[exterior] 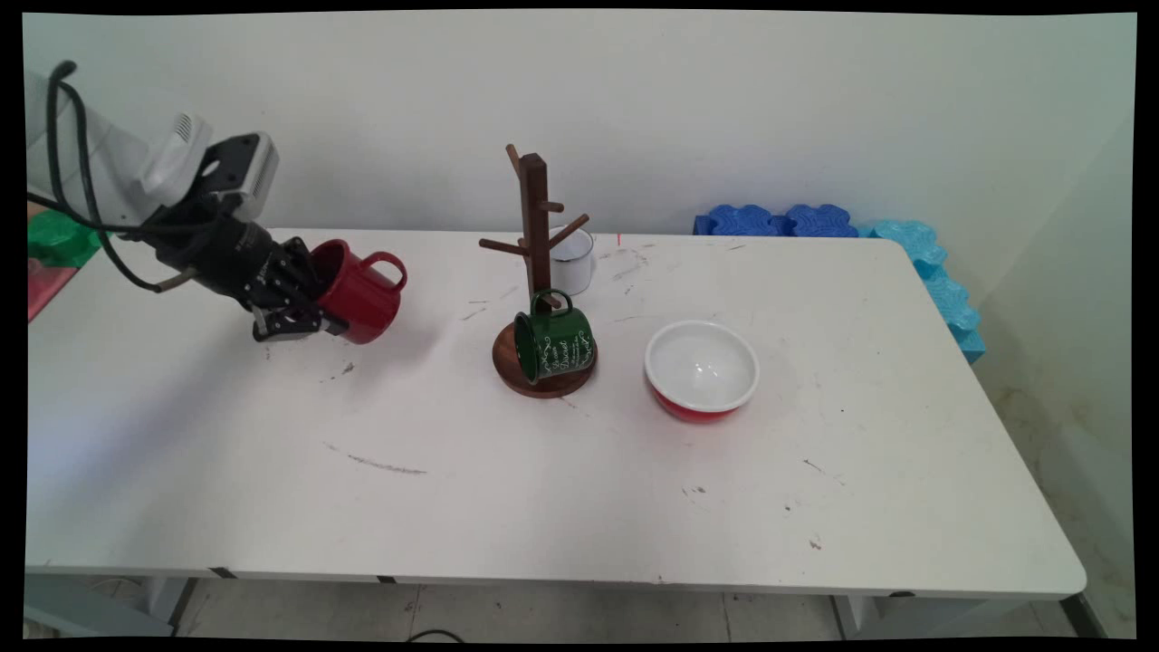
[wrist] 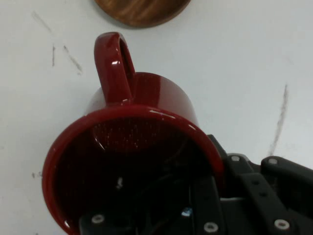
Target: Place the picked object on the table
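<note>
The black 2-finger hand (exterior: 303, 303) grips the rim of a glossy red enamel mug (exterior: 362, 290), 1 finger inside its mouth, holding it tilted sideways above the left part of the white surface (exterior: 543, 471), handle upward. To its right stands a dark wooden mug tree (exterior: 536, 272) with a green lettered mug (exterior: 552, 344) on a low peg, a white mug (exterior: 574, 258) behind, and a red bowl with white inside (exterior: 702, 369) beside.

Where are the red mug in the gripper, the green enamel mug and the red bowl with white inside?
red mug (exterior: 369, 294), main view, on its side wall.
green enamel mug (exterior: 560, 344), main view, lettered side.
red bowl (exterior: 702, 367), main view, white inside.
</note>
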Controlling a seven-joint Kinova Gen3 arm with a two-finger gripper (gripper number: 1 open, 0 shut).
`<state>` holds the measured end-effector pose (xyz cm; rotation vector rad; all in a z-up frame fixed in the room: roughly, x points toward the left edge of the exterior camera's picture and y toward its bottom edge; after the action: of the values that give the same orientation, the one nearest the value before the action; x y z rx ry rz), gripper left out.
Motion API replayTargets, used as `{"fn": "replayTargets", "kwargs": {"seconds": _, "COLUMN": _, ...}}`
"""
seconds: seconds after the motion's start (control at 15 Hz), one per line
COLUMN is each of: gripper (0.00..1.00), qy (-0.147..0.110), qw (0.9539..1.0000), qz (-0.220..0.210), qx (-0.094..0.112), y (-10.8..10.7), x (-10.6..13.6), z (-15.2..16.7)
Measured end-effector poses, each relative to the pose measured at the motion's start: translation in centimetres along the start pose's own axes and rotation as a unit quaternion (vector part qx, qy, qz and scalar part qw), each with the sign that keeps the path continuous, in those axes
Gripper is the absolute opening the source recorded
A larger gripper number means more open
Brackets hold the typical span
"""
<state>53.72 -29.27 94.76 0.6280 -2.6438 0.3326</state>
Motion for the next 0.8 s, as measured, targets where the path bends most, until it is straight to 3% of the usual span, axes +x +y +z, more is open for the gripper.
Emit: {"fn": "replayTargets", "kwargs": {"seconds": 0.8, "gripper": 0.00, "qy": -0.040, "qw": 0.9959, "qz": 0.081, "qx": -0.004, "y": -2.9, "x": -0.5, "z": 4.2}}
